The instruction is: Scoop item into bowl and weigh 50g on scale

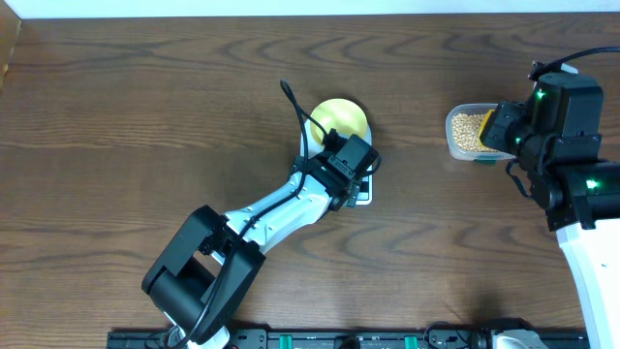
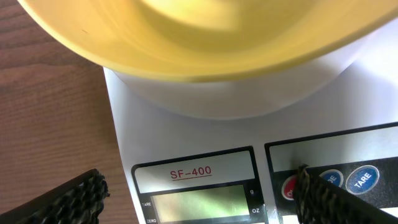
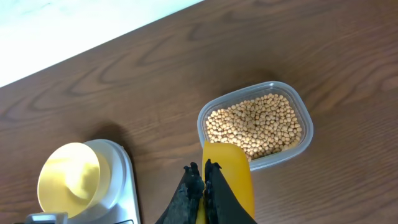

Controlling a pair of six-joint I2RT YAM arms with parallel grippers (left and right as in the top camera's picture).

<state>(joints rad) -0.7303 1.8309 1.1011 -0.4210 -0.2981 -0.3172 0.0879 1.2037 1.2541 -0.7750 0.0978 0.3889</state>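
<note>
Left gripper (image 1: pixel 351 155) hangs low over the near end of the scale (image 2: pixel 186 124), right above the control panel. Its jaws stand apart, and one black ribbed finger (image 2: pixel 68 199) shows on each side of the left wrist view. Between them sit the LCD display (image 2: pixel 199 204) under the label SF-400, a red button (image 2: pixel 288 186) and a blue button (image 2: pixel 364 177); the right finger overlaps the red button. I cannot read any figure on the display.

The pale-yellow bowl (image 1: pixel 339 118) sits on the scale's round platform, at the far end, in the middle of the brown wooden bench (image 1: pixel 145 116).

Over on the right, well apart from the scale, is the clear plastic tub (image 3: pixel 305 134), and that is where the beans (image 3: pixel 255 124) are, a tan layer across its floor. Right gripper (image 3: pixel 203 177) is above the tub, its jaws pressed together on the yellow scoop (image 3: pixel 230 174). A sliver of yellow shows between the fingers. The scoop's rounded end overlaps the tub's near rim in the right wrist view. I cannot tell whether it touches the beans.
</note>
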